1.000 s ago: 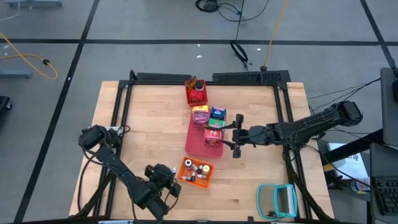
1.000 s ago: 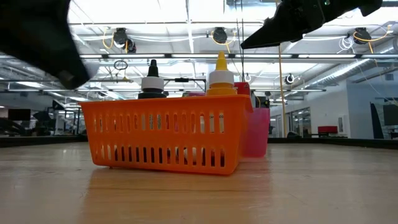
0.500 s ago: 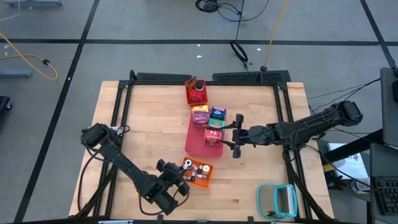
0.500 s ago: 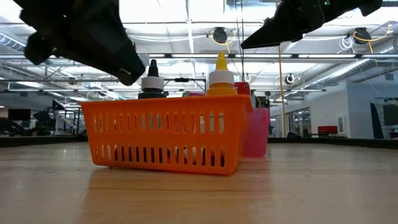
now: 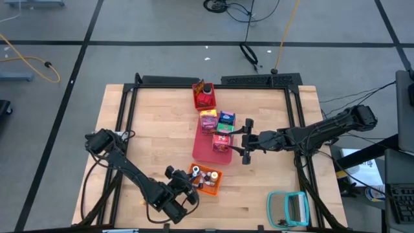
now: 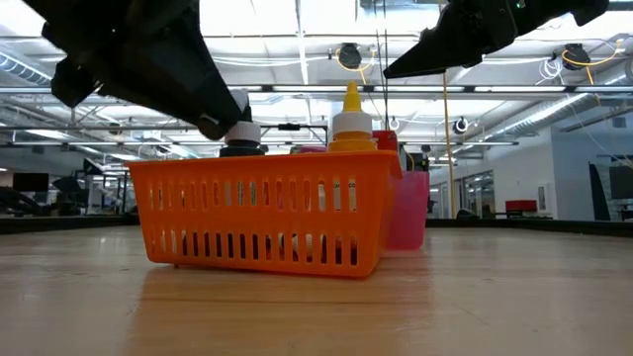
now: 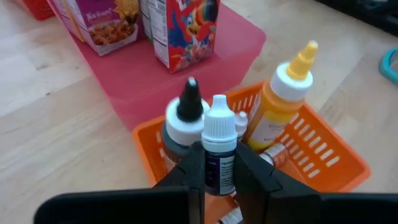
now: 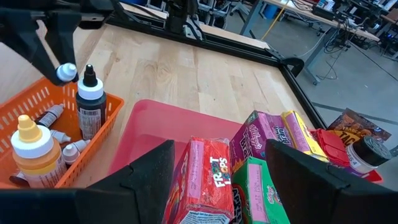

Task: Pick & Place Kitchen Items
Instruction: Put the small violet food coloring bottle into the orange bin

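Note:
My left gripper [image 7: 220, 177] is shut on a small white-capped bottle [image 7: 219, 146] with a dark label, just above the near-left rim of the orange basket [image 5: 206, 179]. In the basket stand a dark bottle with a black nozzle [image 7: 185, 121] and a yellow bottle [image 7: 283, 109], with tiny bottles lying on its floor. My right gripper [image 8: 231, 180] is open and hovers over the right side of the red mat [image 5: 208, 150]. Cereal cartons [image 5: 218, 123] stand upright on the mat's far part. A red bin [image 5: 204, 97] with a jar sits farther back. My left gripper pinches the small bottle by its labelled body [image 7: 219, 169], just below the white cap, between its two fingers [image 7: 191, 168]. It comes slanting down from the table's near-left side. The bottle is tilted in the hold, lifted clear over the basket's rim.
A teal-framed rectangular object [image 5: 288, 208] lies at the near-right corner of the table. A black frame [image 5: 213, 81] runs round the wooden table top. Bare wood shows to the left of the mat [image 5: 155, 129] and near the basket's right side.
My left gripper has carried the small bottle toward the table's right, from bare wood near-left of the orange basket up to the basket's rim, and has come close to the dark bottle's nozzle. My right arm has kept still.

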Controlling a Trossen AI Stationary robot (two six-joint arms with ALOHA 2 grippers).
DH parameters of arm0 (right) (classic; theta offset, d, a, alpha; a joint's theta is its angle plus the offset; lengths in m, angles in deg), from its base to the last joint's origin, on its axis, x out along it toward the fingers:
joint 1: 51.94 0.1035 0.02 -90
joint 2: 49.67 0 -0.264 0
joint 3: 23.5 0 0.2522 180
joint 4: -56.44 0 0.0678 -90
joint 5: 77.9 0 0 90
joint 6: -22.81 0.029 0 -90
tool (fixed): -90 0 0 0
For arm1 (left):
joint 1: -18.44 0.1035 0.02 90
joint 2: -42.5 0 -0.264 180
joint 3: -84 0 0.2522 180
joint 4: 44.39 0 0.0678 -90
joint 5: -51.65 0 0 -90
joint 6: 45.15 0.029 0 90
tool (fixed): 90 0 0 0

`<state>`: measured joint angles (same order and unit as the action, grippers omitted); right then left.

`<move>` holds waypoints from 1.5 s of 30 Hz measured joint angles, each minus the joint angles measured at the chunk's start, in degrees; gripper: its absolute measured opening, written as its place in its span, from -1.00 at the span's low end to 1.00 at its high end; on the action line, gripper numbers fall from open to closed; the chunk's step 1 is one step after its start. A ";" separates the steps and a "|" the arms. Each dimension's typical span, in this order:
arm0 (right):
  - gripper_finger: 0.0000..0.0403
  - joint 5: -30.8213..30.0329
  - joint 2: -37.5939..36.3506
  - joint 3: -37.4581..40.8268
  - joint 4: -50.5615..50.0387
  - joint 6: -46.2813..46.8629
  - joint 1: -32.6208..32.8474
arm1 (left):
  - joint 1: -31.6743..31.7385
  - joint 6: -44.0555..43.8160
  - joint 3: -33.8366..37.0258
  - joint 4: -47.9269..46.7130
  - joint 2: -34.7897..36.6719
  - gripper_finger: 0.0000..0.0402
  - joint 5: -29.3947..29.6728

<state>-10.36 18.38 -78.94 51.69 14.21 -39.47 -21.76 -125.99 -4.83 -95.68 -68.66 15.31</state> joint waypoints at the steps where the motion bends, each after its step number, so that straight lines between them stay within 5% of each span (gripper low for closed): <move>1: 0.20 0.00 0.00 0.01 -0.02 0.00 0.00 | -0.03 0.19 0.00 0.24 -0.35 -0.76 -0.08; 10: 0.20 0.00 -0.02 0.01 -0.37 0.00 0.00 | -0.90 6.83 0.04 1.63 -4.13 -0.75 3.28; 24: 0.20 -0.02 -0.02 0.01 -0.33 0.42 -0.09 | -4.16 1.65 -0.01 5.37 -8.27 -0.75 13.78; 45: 0.20 -0.02 -0.02 0.01 -0.32 0.44 -0.09 | -2.60 0.95 -0.04 7.80 -11.80 -0.68 12.59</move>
<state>-10.38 18.36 -78.93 51.36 14.65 -39.56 -24.36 -125.04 -4.87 -87.88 -80.47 27.90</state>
